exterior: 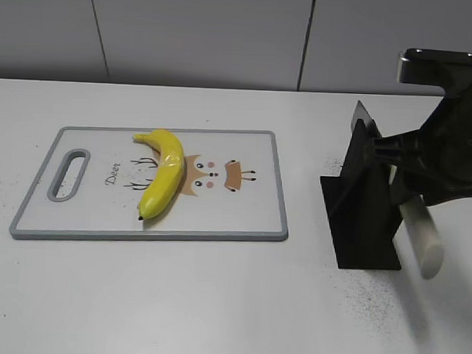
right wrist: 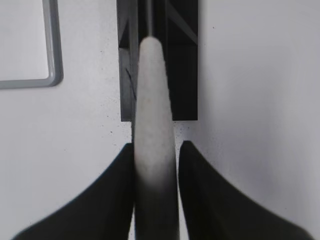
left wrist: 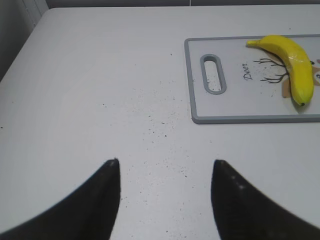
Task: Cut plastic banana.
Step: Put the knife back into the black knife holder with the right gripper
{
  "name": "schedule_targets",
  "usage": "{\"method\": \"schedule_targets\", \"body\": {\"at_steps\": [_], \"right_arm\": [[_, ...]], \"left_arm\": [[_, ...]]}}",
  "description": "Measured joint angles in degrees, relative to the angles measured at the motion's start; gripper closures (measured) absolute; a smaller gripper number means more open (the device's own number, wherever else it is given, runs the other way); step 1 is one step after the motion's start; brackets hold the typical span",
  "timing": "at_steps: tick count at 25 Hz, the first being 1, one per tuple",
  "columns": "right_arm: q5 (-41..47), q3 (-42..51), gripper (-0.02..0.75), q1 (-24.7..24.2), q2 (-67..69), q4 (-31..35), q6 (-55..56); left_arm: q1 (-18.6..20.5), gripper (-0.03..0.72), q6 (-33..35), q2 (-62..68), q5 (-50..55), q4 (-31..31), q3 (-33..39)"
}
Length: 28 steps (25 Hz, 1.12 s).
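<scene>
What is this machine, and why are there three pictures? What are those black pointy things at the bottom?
It is a robot with two arms, and each arm ends in a gripper, a pincer with two black fingers. One picture is taken from in front of the table. The other two come from small cameras on the robot's wrists, so the pointy black shapes are its own fingers.

On the white table lies a cutting board with a deer drawing, and a yellow banana rests on it. Right of the board stands a black knife holder.

The left gripper is open and empty, hovering over bare table. The right gripper is squeezing the pale knife handle, with the knife at the holder. The banana is not cut yet.
</scene>
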Motion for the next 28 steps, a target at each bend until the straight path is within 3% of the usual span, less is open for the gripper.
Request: {"method": "schedule_targets", "body": {"at_steps": [5,8,17,21,28], "right_arm": [[-1.3,0.0,0.252,0.0,0.0,0.0,-0.7],[-2.9,-0.1,0.184,0.0,0.0,0.1,-1.4],[-4.4,-5.3,0.163,0.0,-3.5,0.1,-17.2],[-4.6,-5.7,0.163,0.0,-9.6,0.1,-25.1],[-3.7,-0.9,0.163,0.0,-22.9,0.0,-27.9]], "left_arm": [[0.0,0.15,0.0,0.0,0.0,-0.3,0.0],[0.0,0.16,0.0,0.0,0.0,0.0,0.0],[0.0,0.158,0.0,0.0,0.0,-0.3,0.0],[0.0,0.095,0.0,0.0,0.0,-0.3,0.0],[0.0,0.073,0.3,0.0,0.0,-0.3,0.0]]}}
